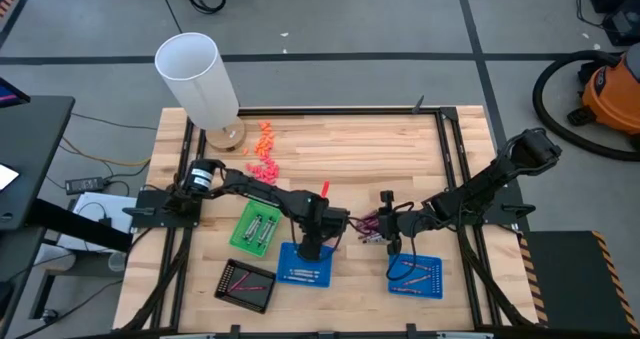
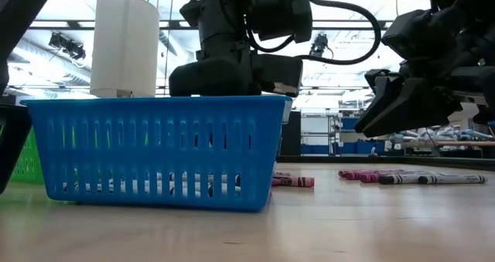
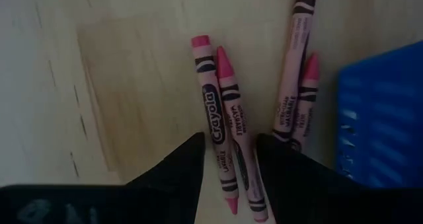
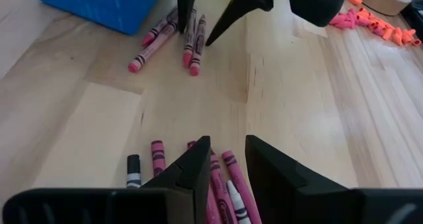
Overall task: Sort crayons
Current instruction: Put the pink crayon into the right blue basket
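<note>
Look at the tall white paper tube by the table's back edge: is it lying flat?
No, the tall white paper tube stands upright on its end behind the blue slotted plastic basket.

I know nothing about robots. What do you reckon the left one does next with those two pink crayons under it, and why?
Probably close. The left gripper stands open with two pink crayons lying between its fingers on the table, so squeezing shut looks like the natural next step before lifting toward the black tray.

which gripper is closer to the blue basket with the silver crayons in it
Left. The left gripper is low over the table, just beyond that blue basket's far edge. The right gripper is farther off to the side, over the loose crayons.
</note>
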Robot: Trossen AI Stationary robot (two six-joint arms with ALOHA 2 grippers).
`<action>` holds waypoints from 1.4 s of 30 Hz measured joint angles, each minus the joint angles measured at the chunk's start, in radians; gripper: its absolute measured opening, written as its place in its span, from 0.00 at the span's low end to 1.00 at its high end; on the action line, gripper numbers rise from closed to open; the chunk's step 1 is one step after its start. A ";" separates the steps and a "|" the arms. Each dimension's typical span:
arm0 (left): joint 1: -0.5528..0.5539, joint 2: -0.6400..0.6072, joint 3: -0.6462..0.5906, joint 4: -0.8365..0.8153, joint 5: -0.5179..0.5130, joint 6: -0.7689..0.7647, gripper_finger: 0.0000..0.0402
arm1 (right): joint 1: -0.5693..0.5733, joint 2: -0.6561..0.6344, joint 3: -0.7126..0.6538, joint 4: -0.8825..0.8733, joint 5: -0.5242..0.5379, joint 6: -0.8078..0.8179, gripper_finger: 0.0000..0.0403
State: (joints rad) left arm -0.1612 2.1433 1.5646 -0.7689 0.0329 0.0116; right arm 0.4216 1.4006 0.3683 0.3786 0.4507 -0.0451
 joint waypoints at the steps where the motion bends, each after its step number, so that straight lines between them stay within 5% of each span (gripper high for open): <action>1: 0.000 0.000 0.000 0.000 -0.006 0.000 0.38 | 0.000 0.000 0.000 0.002 -0.001 0.000 0.26; 26: 0.092 0.000 0.002 -0.105 -0.016 -0.005 0.38 | 0.000 0.000 0.000 0.002 -0.001 -0.001 0.26; 42: 0.115 0.005 0.127 -0.128 -0.078 0.041 0.38 | 0.000 0.000 0.000 0.002 0.000 -0.001 0.26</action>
State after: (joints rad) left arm -0.0465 2.1479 1.6917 -0.8967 -0.0453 0.0521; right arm 0.4213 1.4006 0.3683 0.3808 0.4507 -0.0459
